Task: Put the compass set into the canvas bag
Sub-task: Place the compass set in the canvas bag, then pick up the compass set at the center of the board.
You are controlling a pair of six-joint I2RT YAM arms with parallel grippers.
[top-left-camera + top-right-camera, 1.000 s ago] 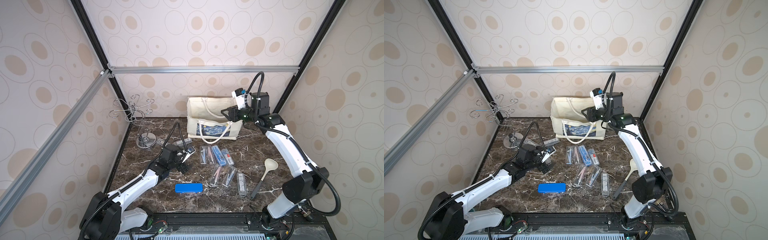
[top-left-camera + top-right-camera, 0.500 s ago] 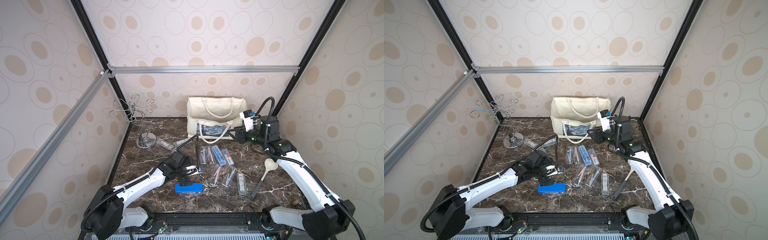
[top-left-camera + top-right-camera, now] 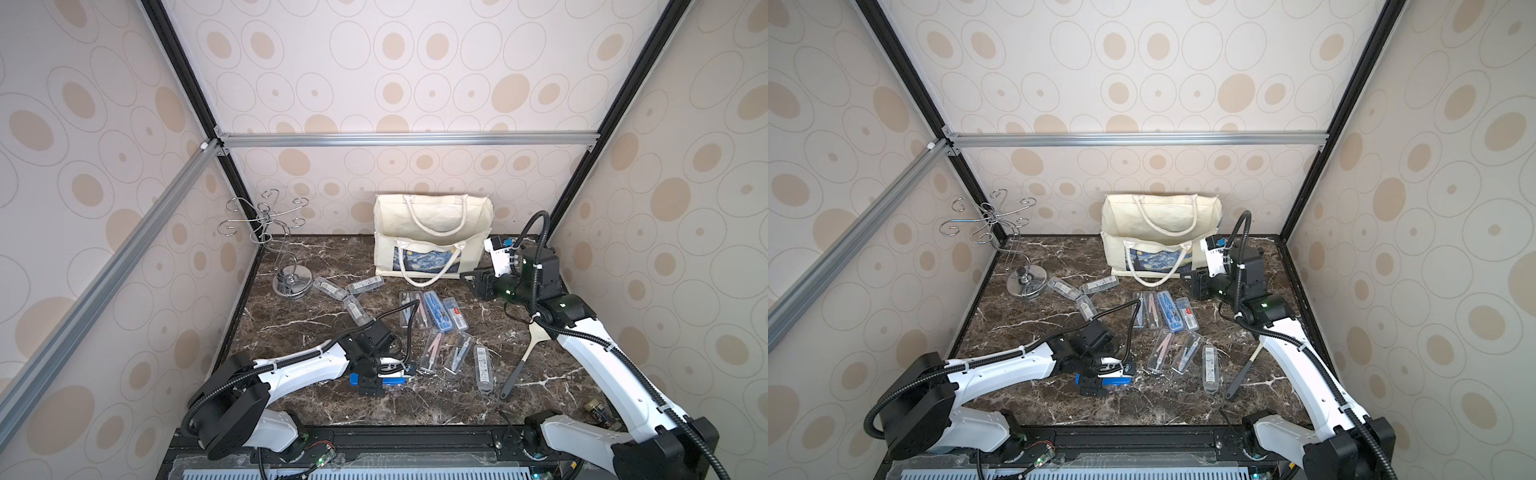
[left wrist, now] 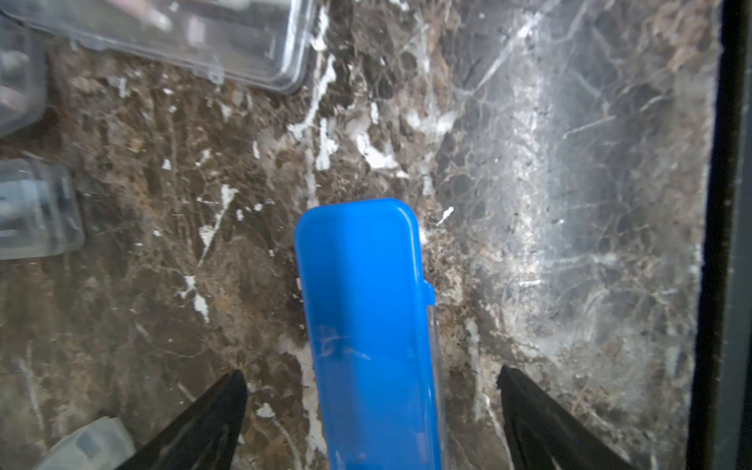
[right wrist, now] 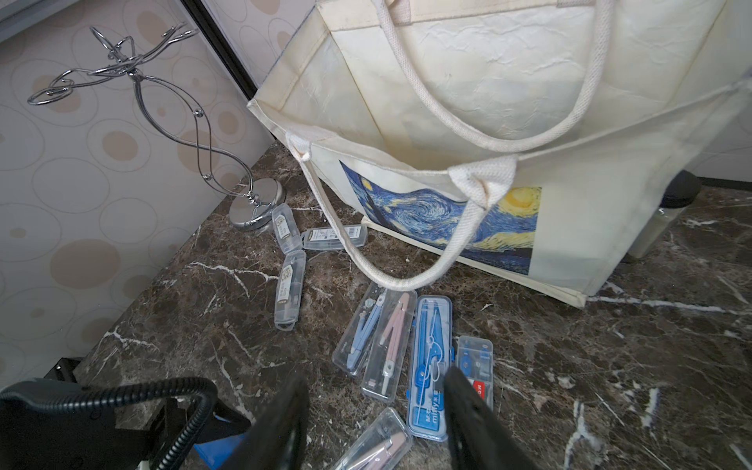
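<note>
The cream canvas bag (image 3: 432, 232) (image 3: 1158, 224) (image 5: 488, 101) stands open at the back of the table, its starry print facing forward. Several compass sets in clear cases (image 3: 436, 311) (image 5: 431, 362) lie in front of it. A blue case (image 3: 392, 380) (image 4: 366, 325) lies near the front edge. My left gripper (image 3: 372, 386) (image 4: 371, 370) is open and low over this case, one finger on each side with marble showing in both gaps. My right gripper (image 3: 467, 278) (image 5: 375, 374) hangs open and holds nothing, by the bag's front right corner, above the table.
A chrome wire stand (image 3: 286, 249) stands at the back left, with three clear cases (image 3: 365, 284) beside its base. A cream spatula with a black handle (image 3: 523, 357) lies on the right. A bottle (image 5: 659, 228) stands beside the bag. The front rail (image 4: 732, 244) is close to the blue case.
My left arm has swung from the back left cases to the front and come down over the blue case. My right arm has dropped from the bag's mouth to its front right corner.
</note>
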